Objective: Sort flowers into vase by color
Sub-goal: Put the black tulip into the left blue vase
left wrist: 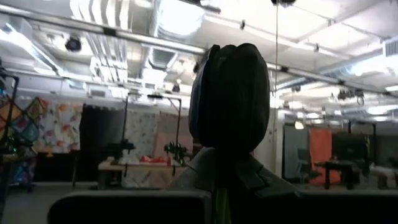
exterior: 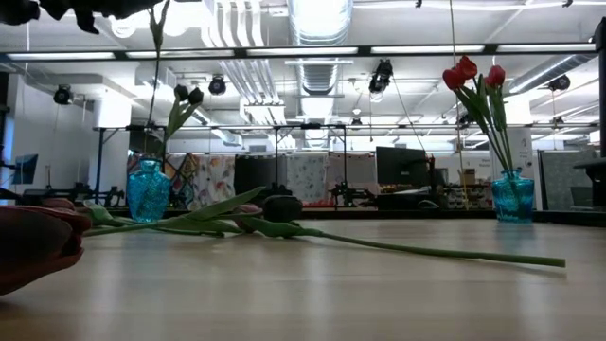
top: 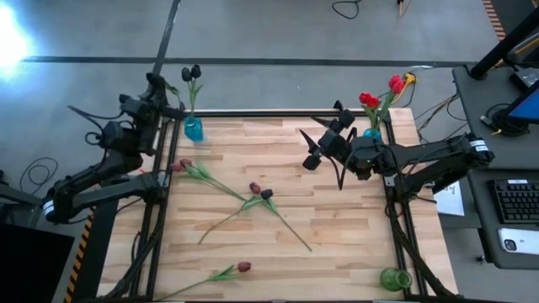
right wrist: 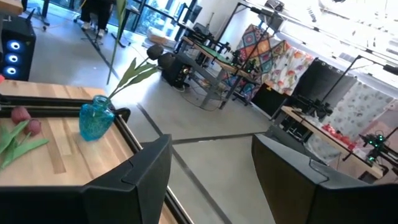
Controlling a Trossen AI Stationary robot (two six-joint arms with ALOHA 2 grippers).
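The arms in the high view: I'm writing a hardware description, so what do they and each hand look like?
Both arms are dark, nearly black, built of jointed segments. The left arm and right arm each carry a white band near the base, and thin dark cables loop off them. The left hand and right hand are black, and the right hand's fingers are broad, angular plates.

The pale striped wooden plank table (top: 337, 227) has a black metal frame. A translucent turquoise glass vase (top: 193, 129) at one far corner holds black tulip heads (top: 191, 73) on green stems; a matching turquoise glass vase (exterior: 512, 197) at the other far corner holds bright red tulip heads (top: 370, 100). A clear green glass vase (top: 394, 279) stands at the near corner. Loose tulips on the planks show dark maroon heads (top: 254, 188), one black head (top: 266, 194), green stems.
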